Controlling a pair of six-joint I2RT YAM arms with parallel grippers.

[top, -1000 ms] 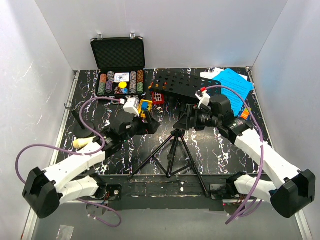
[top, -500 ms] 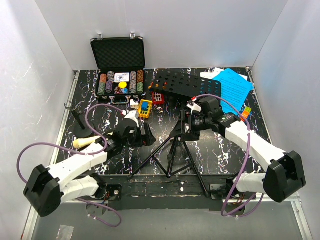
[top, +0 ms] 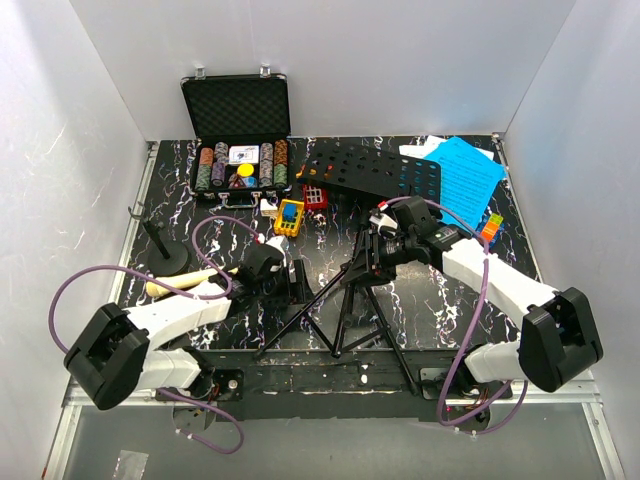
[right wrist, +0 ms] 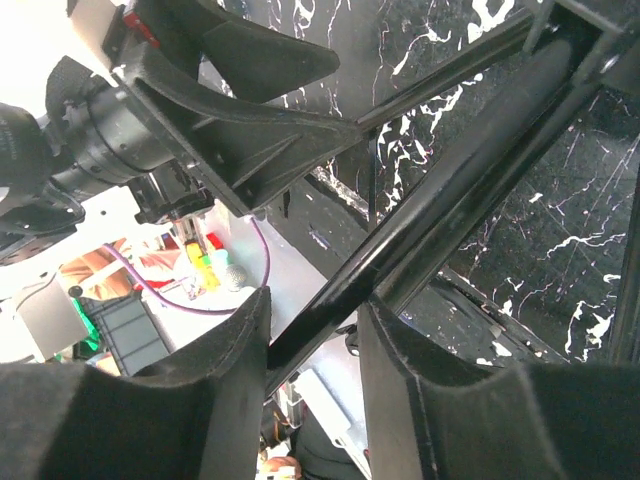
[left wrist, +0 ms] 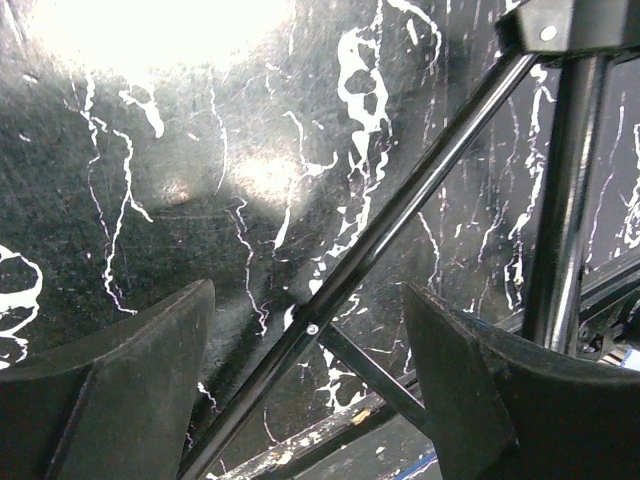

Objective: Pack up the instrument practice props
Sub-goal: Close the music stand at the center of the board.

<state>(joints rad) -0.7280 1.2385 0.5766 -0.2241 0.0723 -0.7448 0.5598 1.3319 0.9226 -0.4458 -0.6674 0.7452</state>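
Observation:
The black music stand [top: 375,172] stands mid-table, its hole-punched desk tilted back above tripod legs [top: 340,315]. My right gripper [top: 365,258] [right wrist: 310,310] is shut on the stand's pole [right wrist: 440,215] just above the leg hub. My left gripper [top: 298,282] [left wrist: 308,292] is open, and the left tripod leg [left wrist: 400,225] runs between its fingers without touching them. Blue sheet-music pages [top: 467,170] lie at the back right. The cream microphone [top: 165,287] lies at the left, partly under my left arm. The small black mic stand [top: 165,258] stands just behind it.
An open black case of poker chips [top: 238,130] sits at the back left. Small coloured toy blocks [top: 290,215] lie in front of it, with a red one [top: 316,195] beside them. A coloured cube [top: 489,228] rests near my right forearm. White walls enclose the table.
Both arms have swung in toward the tripod. My right gripper has closed on the pole. My left gripper has come down and forward around the left leg.

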